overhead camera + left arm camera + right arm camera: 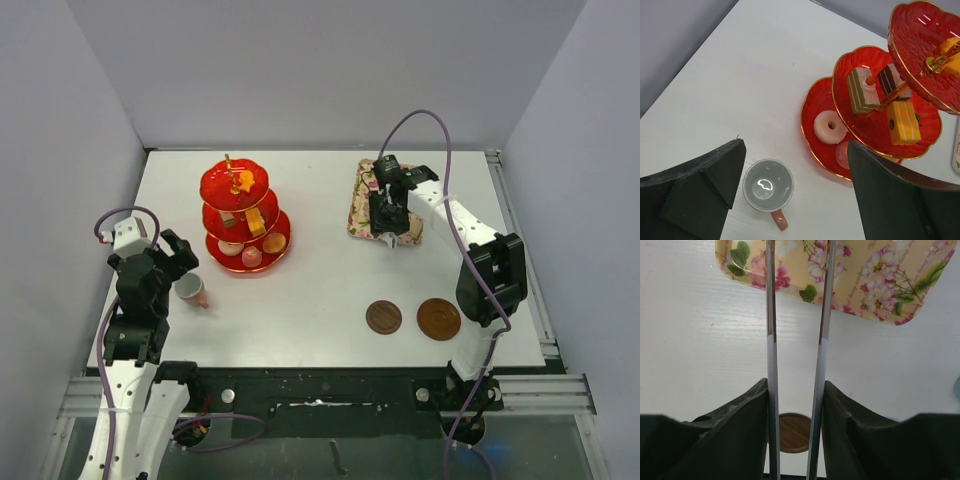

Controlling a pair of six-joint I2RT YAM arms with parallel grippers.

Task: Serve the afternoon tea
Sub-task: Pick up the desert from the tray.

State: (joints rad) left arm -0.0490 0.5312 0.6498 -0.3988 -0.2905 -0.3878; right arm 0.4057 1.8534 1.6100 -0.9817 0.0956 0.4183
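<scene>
The red three-tier stand [245, 215] with a gold handle carries small cakes and sweets; the left wrist view shows a pale doughnut [830, 127] and a yellow cake slice [904, 122] on its tiers [875, 125]. A pink cup [768, 185] stands upright and empty on the table beside it, handle toward the camera. My left gripper [795, 150] hangs open above the cup [190, 290], not touching it. My right gripper [795, 385] is shut on metal tongs [771, 315], whose two arms reach over a floral tray [865, 280]. Two brown saucers [383, 317] [438, 319] lie at the front right.
The floral tray [365, 205] lies at the back right under my right gripper [390, 215]. One saucer [794, 432] shows between the tongs' arms. A light-blue sliver [958, 388] touches the right edge of the right wrist view. Grey walls enclose the table.
</scene>
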